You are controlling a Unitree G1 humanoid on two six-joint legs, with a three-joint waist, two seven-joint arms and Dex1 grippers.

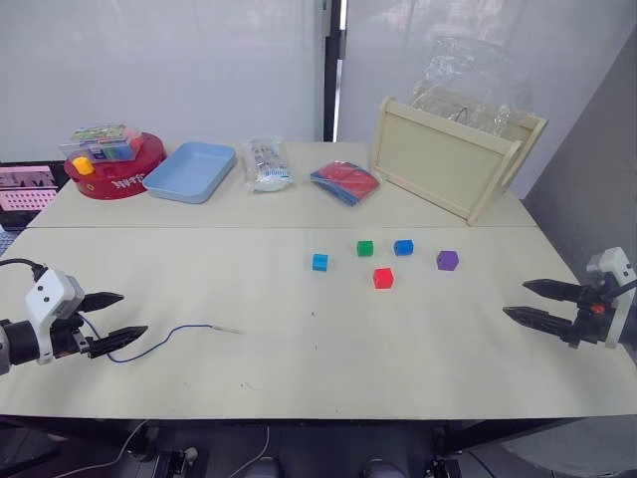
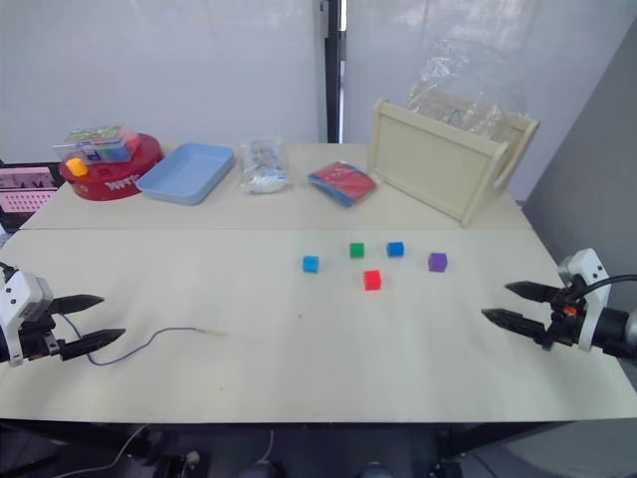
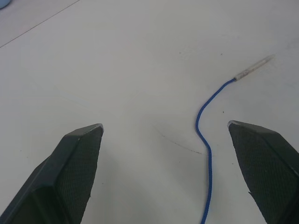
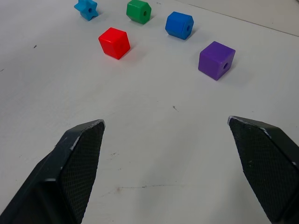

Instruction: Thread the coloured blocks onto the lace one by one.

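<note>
Several coloured blocks lie loose mid-table: light blue (image 1: 319, 262), green (image 1: 365, 248), blue (image 1: 403, 247), red (image 1: 383, 278) and purple (image 1: 447, 260). The lace (image 1: 164, 339), a thin blue cord with a pale stiff tip (image 3: 254, 67), curves across the table at the left. My left gripper (image 1: 112, 319) is open just above the table, with the lace's near part lying between its fingers (image 3: 77, 163), not gripped. At the table's right edge my right gripper (image 1: 530, 301) is open and empty, pointing toward the blocks, well short of the purple block (image 4: 216, 60).
Along the back stand a red round tin (image 1: 114, 171) with a yellow piece on it, a light blue tray (image 1: 189, 171), a clear bag (image 1: 265, 164), a red-and-blue packet (image 1: 344, 181) and a tilted wooden tray (image 1: 453, 154).
</note>
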